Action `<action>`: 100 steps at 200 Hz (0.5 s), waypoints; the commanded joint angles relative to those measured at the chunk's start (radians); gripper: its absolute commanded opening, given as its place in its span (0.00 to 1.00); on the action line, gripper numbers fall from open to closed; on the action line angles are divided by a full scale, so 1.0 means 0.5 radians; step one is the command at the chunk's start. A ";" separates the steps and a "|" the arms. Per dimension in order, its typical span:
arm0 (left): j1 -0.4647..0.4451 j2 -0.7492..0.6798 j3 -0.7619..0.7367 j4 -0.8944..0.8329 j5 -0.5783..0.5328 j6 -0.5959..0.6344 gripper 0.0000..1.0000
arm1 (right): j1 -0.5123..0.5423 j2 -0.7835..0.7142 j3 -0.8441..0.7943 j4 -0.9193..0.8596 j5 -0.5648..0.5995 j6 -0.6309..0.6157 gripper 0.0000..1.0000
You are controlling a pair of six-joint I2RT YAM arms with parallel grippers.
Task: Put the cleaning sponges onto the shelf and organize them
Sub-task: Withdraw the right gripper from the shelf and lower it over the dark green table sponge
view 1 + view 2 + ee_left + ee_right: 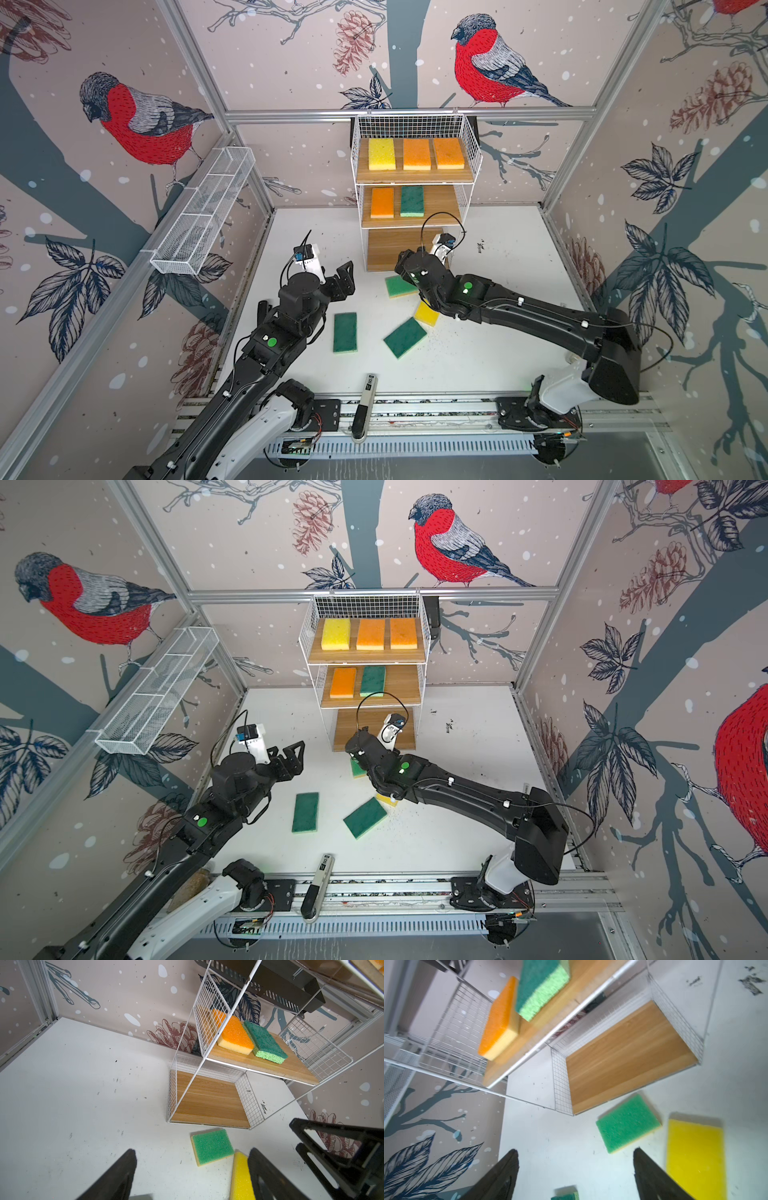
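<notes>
- While the right gripper (575, 1151) hung open and empty, the light green sponge (628, 1124) lay flat on the table (498, 270) just ahead of it, near the shelf (471, 141), its long axis slanting across the gripper's reach.
- The yellow sponge (428, 314) lay beside that one, and the right arm was nearer both.
- The left gripper (343, 281), also open and empty, was nearer the dark green sponges (345, 332) (405, 337).
- The top board (415, 176) held a second yellow sponge (381, 153) and two orange sponges (417, 154) (449, 153). The middle board (442, 203) held another orange sponge (382, 202) and a green sponge (412, 201). The bottom board (390, 249) was bare.

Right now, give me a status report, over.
Left gripper open, right gripper open, both empty. Five sponges on shelf, four on table. Nothing blocking.
</notes>
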 commanded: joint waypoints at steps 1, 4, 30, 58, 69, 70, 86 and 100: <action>0.003 0.004 -0.016 -0.031 0.002 -0.046 0.85 | 0.083 -0.032 -0.027 -0.344 0.105 0.324 0.89; 0.003 0.006 -0.019 -0.035 0.002 -0.051 0.85 | 0.095 -0.037 -0.038 -0.369 0.103 0.356 0.90; 0.002 0.041 -0.064 -0.075 -0.005 -0.097 0.85 | 0.226 -0.022 -0.124 -0.498 0.075 0.662 0.93; 0.002 0.065 -0.112 -0.101 -0.009 -0.128 0.86 | 0.332 0.110 -0.116 -0.631 -0.029 0.948 0.97; 0.002 0.059 -0.137 -0.110 -0.007 -0.144 0.86 | 0.349 0.176 -0.118 -0.643 -0.104 1.024 0.97; 0.002 0.058 -0.137 -0.110 -0.006 -0.145 0.86 | 0.351 0.184 -0.120 -0.645 -0.112 1.032 0.97; 0.003 0.034 -0.160 -0.128 -0.002 -0.173 0.87 | 0.351 0.297 -0.098 -0.656 -0.265 1.120 0.98; 0.002 0.008 -0.181 -0.133 0.012 -0.189 0.87 | 0.353 0.420 -0.021 -0.702 -0.402 1.141 0.98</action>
